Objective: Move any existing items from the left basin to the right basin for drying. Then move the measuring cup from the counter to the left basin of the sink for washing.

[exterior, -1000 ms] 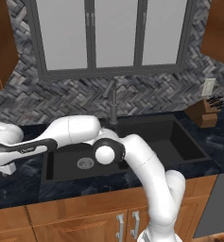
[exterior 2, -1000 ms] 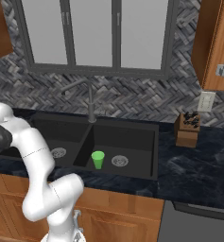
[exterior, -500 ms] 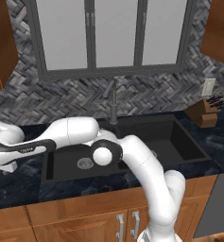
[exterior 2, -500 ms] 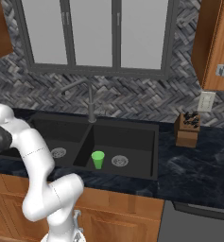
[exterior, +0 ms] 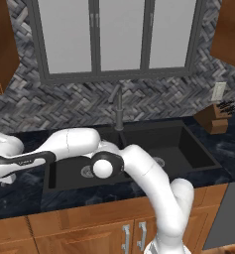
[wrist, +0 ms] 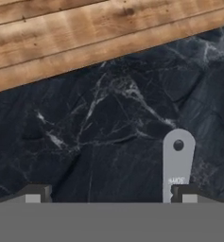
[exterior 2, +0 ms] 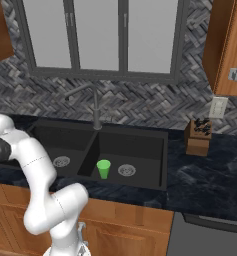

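Note:
In the hand view the measuring cup's flat grey handle (wrist: 178,163), with a hole at its end, lies on the dark marbled counter (wrist: 99,132); its bowl is hidden below the frame. My gripper (wrist: 111,196) hovers over it, open, and the handle's near end runs in beside the right fingertip (wrist: 186,194). My arm stretches far left over the counter (exterior: 20,196) beside the sink. The green tumbler (exterior 2: 103,168) stands upright in the right basin (exterior 2: 140,150) next to its drain. The left basin (exterior 2: 55,142) holds just its steel drain (exterior 2: 61,161).
The wooden floor beyond the counter's edge (wrist: 85,33) crosses the top of the hand view. A dark faucet (exterior 2: 95,107) rises behind the sink divider. A wooden knife block (exterior 2: 198,136) stands on the counter at the right, under an outlet (exterior 2: 219,107).
The hand has sunk a little toward the counter at the far left. The jaws stay open and the tumbler has not moved.

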Robot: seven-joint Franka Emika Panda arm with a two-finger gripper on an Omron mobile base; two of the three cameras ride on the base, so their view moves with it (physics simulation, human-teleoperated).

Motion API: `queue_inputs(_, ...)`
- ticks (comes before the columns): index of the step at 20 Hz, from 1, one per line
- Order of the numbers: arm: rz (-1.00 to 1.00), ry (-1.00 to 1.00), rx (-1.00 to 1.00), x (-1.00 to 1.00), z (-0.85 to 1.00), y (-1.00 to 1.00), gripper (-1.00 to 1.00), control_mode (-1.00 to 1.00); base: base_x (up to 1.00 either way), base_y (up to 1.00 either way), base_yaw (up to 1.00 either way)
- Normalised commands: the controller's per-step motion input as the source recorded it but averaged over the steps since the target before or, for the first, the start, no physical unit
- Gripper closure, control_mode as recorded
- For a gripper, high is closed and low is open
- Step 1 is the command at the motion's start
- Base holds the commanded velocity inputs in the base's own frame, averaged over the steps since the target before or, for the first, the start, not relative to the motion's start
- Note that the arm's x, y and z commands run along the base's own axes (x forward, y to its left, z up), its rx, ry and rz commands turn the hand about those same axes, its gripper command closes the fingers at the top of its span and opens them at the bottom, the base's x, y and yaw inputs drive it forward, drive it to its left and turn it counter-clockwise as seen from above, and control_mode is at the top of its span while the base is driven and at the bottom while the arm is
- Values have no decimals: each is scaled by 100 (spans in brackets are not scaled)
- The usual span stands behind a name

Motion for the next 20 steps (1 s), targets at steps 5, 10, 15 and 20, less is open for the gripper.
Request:
queue_inputs(5, 0, 0, 0, 0, -2, 20, -100, -100, 0, 0, 0)
queue_inputs(10, 0, 0, 0, 8, 0, 17, -100, -100, 0, 0, 0)
queue_inputs(15, 0, 0, 0, 11, 0, 15, -100, -100, 0, 0, 0)
queue_inputs(20, 1, 0, 0, 11, -5, 17, -100, -100, 0, 0, 0)
